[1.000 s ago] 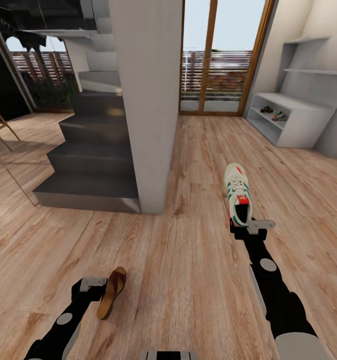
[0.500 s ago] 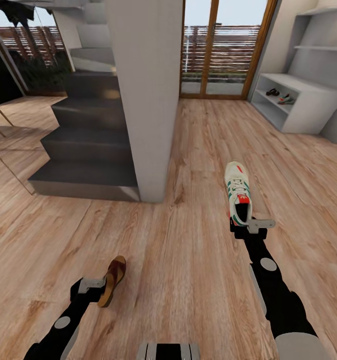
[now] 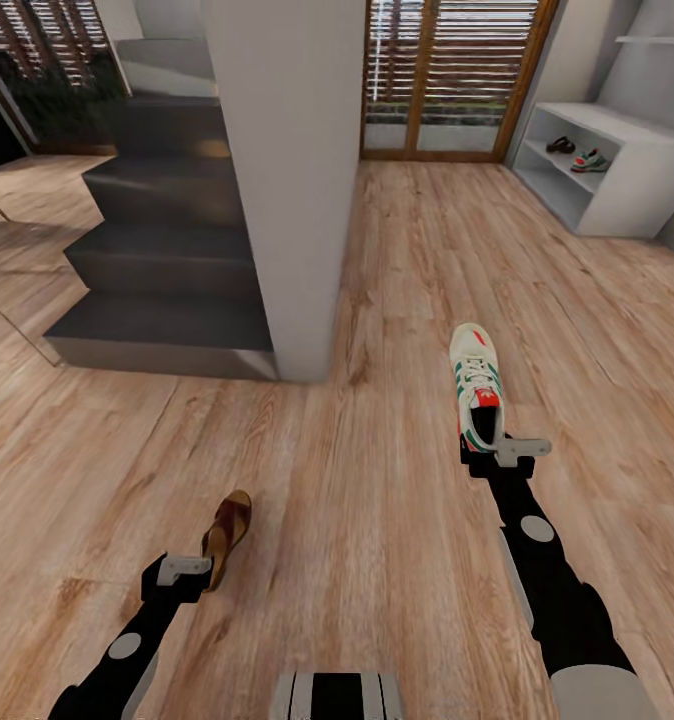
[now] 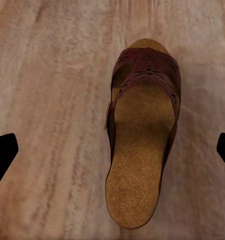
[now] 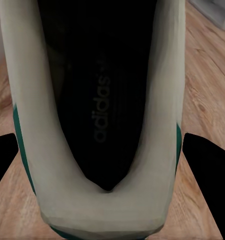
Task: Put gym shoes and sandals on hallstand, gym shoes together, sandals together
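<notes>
1. Holding nearest to me is my left hand (image 3: 199,575), beside the heel of 1 sandal (image 3: 227,532). In the left wrist view its fingertips stand spread well apart, with the sandal (image 4: 141,132) between them, sole-bed up over the corridor floor (image 3: 357,520). I judge it is lying on the planks.
2. Further out, my right hand (image 3: 497,452) sits at the heel of 1 gym shoe (image 3: 477,385). In the right wrist view the fingertips flank the shoe's heel (image 5: 100,125); I judge the hand pinches it, since the shoe juts forward off the hand.
3. Far ahead on the right stands the hallstand (image 3: 627,175), with 1 dark sandal (image 3: 560,145) and 1 gym shoe (image 3: 589,160) on its upper shelf.
4. I judge the task about half done: 2 shoes are racked, and 2 remain to be carried there and set beside their mates.
5. Against 1 second ago, the whole head view has shifted: the staircase and hallstand sit higher in the picture, so the camera moved. Both arms keep their poses, and the sandal looks slightly further from me.
</notes>
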`<state>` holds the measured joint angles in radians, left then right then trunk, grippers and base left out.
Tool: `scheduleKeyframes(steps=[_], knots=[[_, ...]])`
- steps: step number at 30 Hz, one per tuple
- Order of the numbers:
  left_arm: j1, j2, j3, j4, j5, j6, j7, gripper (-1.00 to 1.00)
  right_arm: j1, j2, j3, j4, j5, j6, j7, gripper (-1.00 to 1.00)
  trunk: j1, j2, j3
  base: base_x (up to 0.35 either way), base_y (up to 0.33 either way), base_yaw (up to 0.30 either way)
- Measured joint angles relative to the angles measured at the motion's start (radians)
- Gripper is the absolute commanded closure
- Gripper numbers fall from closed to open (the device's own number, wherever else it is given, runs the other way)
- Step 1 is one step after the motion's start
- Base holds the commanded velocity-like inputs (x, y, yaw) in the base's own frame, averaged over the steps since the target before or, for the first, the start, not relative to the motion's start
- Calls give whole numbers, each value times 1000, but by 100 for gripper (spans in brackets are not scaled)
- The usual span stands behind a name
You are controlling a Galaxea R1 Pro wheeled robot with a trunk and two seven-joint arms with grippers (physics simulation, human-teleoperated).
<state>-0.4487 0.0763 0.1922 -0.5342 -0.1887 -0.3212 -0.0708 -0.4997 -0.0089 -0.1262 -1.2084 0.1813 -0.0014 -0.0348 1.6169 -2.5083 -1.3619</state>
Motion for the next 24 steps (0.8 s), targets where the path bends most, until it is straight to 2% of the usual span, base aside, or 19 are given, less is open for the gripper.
scheduleKeyframes(steps=[10,17,24], knots=[[0,0,0,0,0,0,0,-100,0,1,0,0,0,0,0,100,4,-2,-51,0,0,-143],[0,0,0,0,0,0,0,-100,0,1,0,0,0,0,0,100,4,-2,-56,0,0,-76],[-1,0,0,0,0,0,0,-100,0,0,0,-1,0,0,0,100,8,-4,-88,0,0,-6]])
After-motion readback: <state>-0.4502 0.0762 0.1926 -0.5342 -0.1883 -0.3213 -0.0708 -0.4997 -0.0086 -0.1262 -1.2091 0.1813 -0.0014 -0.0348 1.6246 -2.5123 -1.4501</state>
